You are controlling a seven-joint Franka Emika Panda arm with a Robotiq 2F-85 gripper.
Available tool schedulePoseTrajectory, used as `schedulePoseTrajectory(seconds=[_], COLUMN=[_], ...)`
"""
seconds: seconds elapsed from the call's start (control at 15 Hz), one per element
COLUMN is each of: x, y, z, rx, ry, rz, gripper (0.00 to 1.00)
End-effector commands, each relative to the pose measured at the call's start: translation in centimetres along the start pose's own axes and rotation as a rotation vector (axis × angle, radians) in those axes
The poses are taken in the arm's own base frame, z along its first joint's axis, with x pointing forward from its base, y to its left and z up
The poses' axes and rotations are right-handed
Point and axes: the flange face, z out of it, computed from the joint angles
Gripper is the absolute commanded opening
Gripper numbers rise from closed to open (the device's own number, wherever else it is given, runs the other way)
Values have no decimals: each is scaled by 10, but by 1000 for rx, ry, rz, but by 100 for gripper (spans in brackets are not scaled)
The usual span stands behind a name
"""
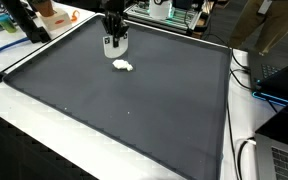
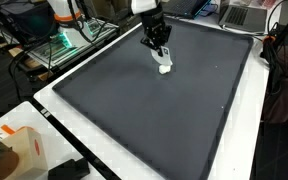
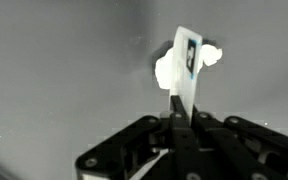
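My gripper (image 3: 181, 118) is shut on a thin white card (image 3: 187, 60) with a small dark-blue mark; the card sticks out straight beyond the fingertips. Behind it, a small crumpled white lump (image 3: 165, 72) lies on the dark grey mat (image 3: 64, 70). In both exterior views the gripper (image 1: 115, 45) (image 2: 159, 52) hangs just above the mat (image 1: 134, 110) (image 2: 164, 120) near its far edge. The white lump (image 1: 123, 66) (image 2: 164, 69) sits close beside and below the fingertips. I cannot tell whether the card touches the lump.
The mat lies on a white table (image 1: 44, 130) (image 2: 134, 160). Clutter stands beyond the far edge: a pale beige box (image 1: 52, 14), cables and equipment (image 1: 179, 12), green-lit gear (image 2: 62, 45). Cables run along one side (image 1: 246, 80). The box (image 2: 24, 150) stands near a corner.
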Motion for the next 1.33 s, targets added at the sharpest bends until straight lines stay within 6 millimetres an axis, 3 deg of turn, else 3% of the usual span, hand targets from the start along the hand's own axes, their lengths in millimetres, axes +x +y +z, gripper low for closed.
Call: schedulePoseTrajectory(seconds=[0.0,0.53,1.0,1.27], x=[3,1,11,2], y=[0,-6,4,-8], z=[5,19,49,62], rx=[-3,9,-40,0], ry=[13,-16,-27,-94], rz=[8,-6,-28,-42], gripper=[1,1,1,1])
